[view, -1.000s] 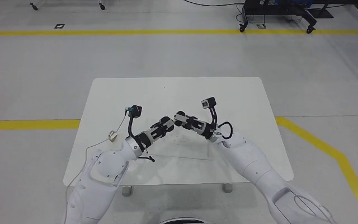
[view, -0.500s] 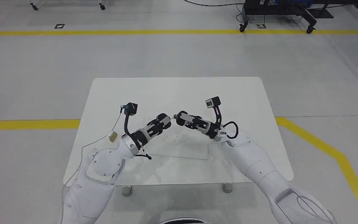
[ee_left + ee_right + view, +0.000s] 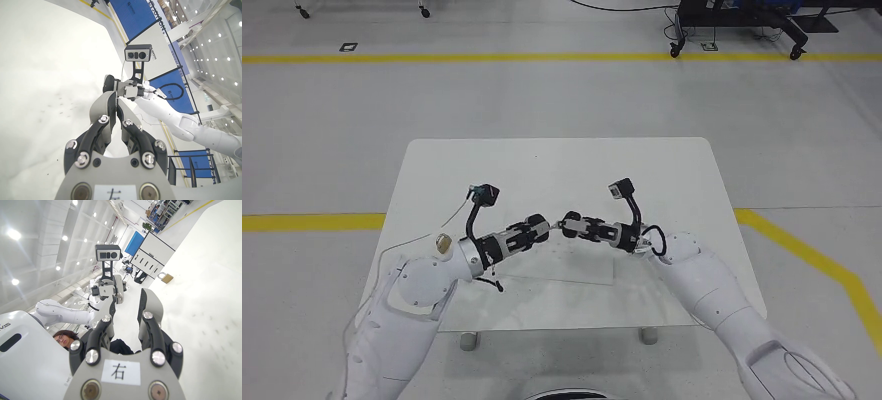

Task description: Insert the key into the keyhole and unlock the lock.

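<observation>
Lying flat on the white tabletop [image 3: 672,170], well behind the left hand [image 3: 116,97], the brass-bodied lock [image 3: 443,241] with its steel shackle sits untouched. That hand's ribbed black pads are pinched together on a thin metal sliver, apparently the key [image 3: 117,98], likely raised for a handover. Facing it tip to tip, the right hand [image 3: 128,295] gapes wide, holding nothing.
</observation>
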{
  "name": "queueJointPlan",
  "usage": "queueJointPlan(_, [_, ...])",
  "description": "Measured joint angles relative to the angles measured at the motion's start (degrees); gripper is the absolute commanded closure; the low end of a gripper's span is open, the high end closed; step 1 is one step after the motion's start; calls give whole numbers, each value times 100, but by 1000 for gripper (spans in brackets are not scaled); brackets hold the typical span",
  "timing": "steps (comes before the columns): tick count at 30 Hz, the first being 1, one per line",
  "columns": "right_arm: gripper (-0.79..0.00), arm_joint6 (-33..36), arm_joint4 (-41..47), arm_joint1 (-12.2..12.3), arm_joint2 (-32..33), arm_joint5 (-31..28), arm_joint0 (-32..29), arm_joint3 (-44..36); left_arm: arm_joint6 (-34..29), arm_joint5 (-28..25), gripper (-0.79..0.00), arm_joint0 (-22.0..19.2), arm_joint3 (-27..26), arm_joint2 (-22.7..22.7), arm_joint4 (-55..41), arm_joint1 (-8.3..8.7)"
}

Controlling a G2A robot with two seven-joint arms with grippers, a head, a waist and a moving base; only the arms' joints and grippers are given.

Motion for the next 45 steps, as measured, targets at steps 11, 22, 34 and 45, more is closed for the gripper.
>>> queueJointPlan(11, [-228,158,244,91,-350,158,86,-103,-55,16,0,-63,45,97,6,27])
queueJointPlan(22, [0,73,309,182,-610,73,178,-86,-197,13,0,-170,109,144,-14,62])
queueJointPlan(34, [0,-184,195,323,-847,-184,223,-126,-119,124,-785,-234,162,151,-21,91])
queueJointPlan(45, [0,-960,187,700,-130,-954,72,163,-37,50,-785,-143,33,-404,-169,181])
